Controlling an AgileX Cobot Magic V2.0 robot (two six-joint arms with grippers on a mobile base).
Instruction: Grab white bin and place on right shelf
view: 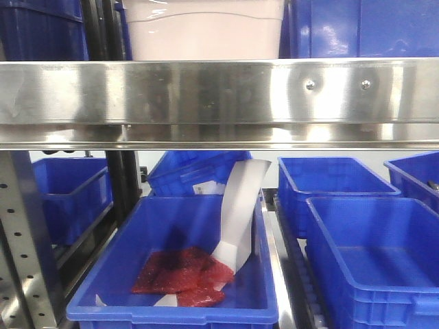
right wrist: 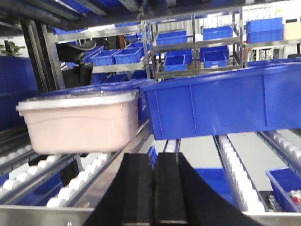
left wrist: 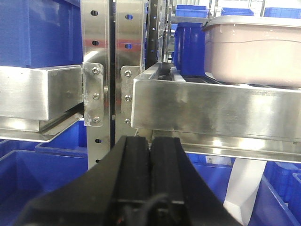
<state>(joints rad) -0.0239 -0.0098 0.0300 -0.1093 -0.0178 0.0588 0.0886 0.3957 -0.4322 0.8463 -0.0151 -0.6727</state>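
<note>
The white bin (view: 206,31) stands on the top level of the right shelf (view: 206,103), behind its shiny front rail with two bolts. In the left wrist view the white bin (left wrist: 254,52) rests above the rail of the right shelf (left wrist: 216,110), up and to the right of my left gripper (left wrist: 150,137), which is shut on nothing. The right wrist view shows the white bin (right wrist: 82,122) with its flat lid sitting on white rollers (right wrist: 80,181), left of and beyond my right gripper (right wrist: 154,154), also shut and empty. Neither gripper touches the bin.
A blue bin (right wrist: 221,103) sits right beside the white bin on the rollers. Below the rail, a blue bin (view: 171,301) holds red bags (view: 182,274) and a white paper strip (view: 240,212). More blue bins (view: 370,260) lie to the right. Perforated uprights (left wrist: 96,70) separate the neighbouring left rack (left wrist: 37,99).
</note>
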